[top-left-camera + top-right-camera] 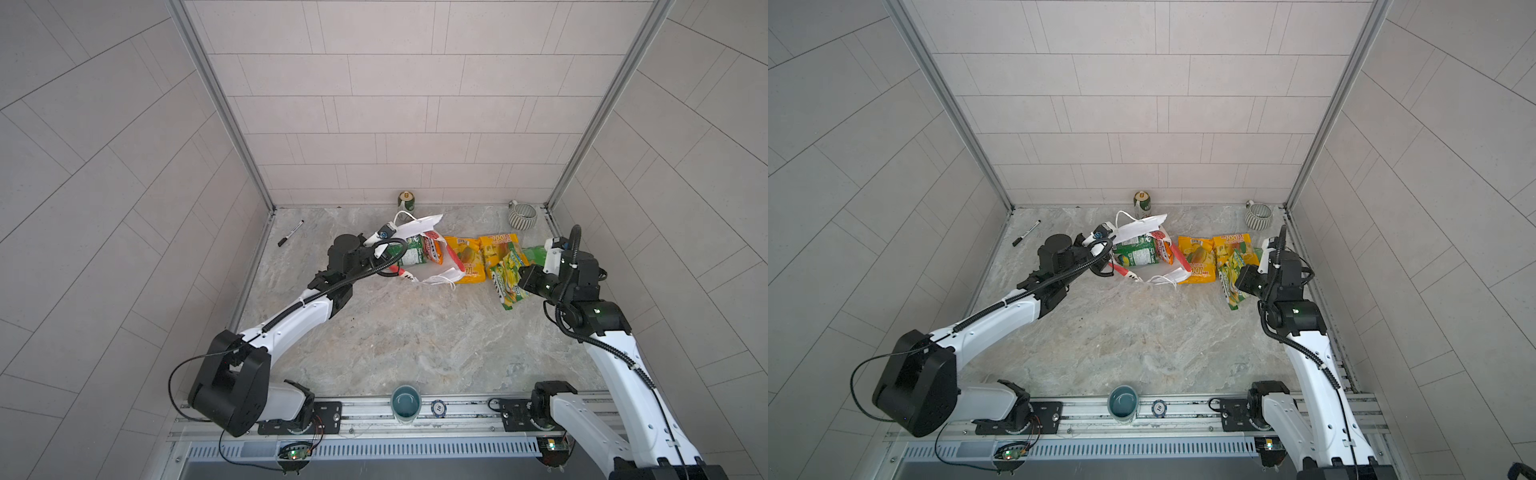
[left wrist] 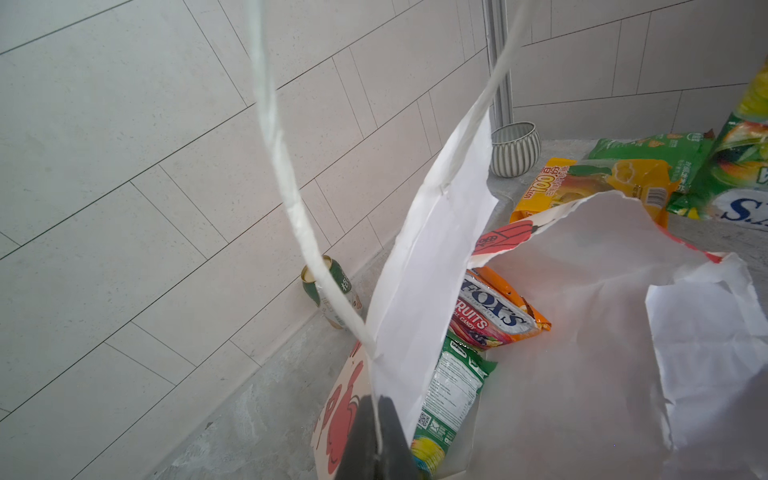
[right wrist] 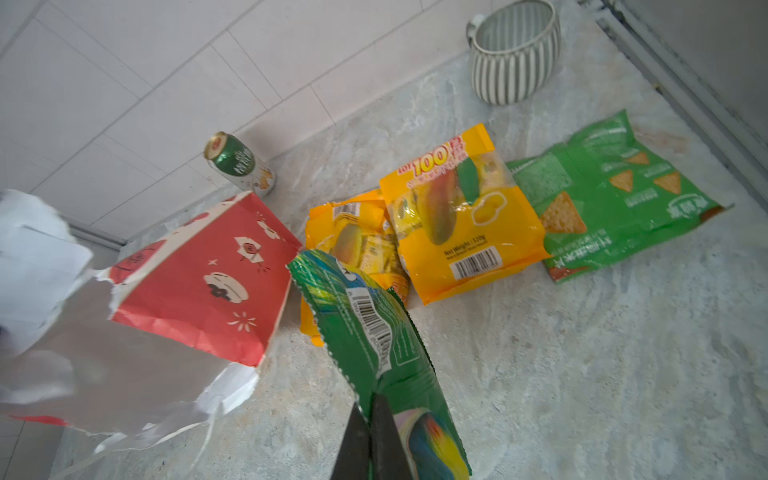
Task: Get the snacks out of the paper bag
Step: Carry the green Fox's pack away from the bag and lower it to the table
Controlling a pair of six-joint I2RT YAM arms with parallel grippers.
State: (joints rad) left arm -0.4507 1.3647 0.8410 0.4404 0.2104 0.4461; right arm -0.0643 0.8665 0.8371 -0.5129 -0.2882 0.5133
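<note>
Bag state: the paper bag (image 1: 415, 225) lies collapsed and torn on the bench (image 1: 395, 332), its upper wall raised like a flap. Left claw (image 2: 377, 411) is closed flat on that white wall, right where the cord handle (image 2: 282, 166) is rooted. Judged purpose: hold the mouth up and pin the bag so it cannot drag along when a packet is drawn out. Right claw (image 3: 368, 415) is closed on one end of the yellow-green packet (image 3: 374, 332), which sticks out ahead of it. The packet's far end is near the bag's red side and over a yellow-orange packet (image 3: 357, 237); cannot tell whether it touches what lies below. Snacks count, out on the bench beside the bag: that yellow-orange packet, a second yellow-orange packet marked "100" (image 3: 461, 216) partly overlapping it, and a green chip packet (image 3: 615, 195) with one edge under the second, near the striped mug (image 3: 515, 54). Not yet out: a red-orange packet (image 2: 494, 316) and a second green packet (image 2: 453, 386), both on the bag's lower wall under the raised flap. Judgement: four of six cleared once the held packet is set down; it looks bound for the pile on the right, which leaves the bag mouth free. Drink can (image 1: 406, 199) stands behind the bag, not part of the job.
</note>
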